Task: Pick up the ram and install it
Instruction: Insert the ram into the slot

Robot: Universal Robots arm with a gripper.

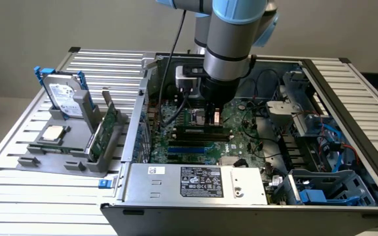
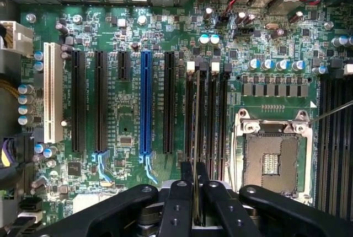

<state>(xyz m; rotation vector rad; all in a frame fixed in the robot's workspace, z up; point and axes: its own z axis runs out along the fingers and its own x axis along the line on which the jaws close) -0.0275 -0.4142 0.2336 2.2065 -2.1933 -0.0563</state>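
While it hovers over the motherboard's [image 2: 127,127] black memory slots [image 2: 213,121], the gripper [image 2: 195,172] clasps the ram [image 2: 197,132] edge-on.

Beside the single square metal-framed processor socket [image 2: 274,157], one long blue plastic slot [image 2: 145,102], one long white plastic slot [image 2: 51,91] and four black expansion slots [image 2: 100,102] are counted. One thin green ram stick [image 2: 197,132] is seen between two black fingers [image 2: 186,181]. Farther from the socket, one silver hard drive with blue rails [image 1: 64,96] and one upright green expansion card [image 1: 104,132] are counted.
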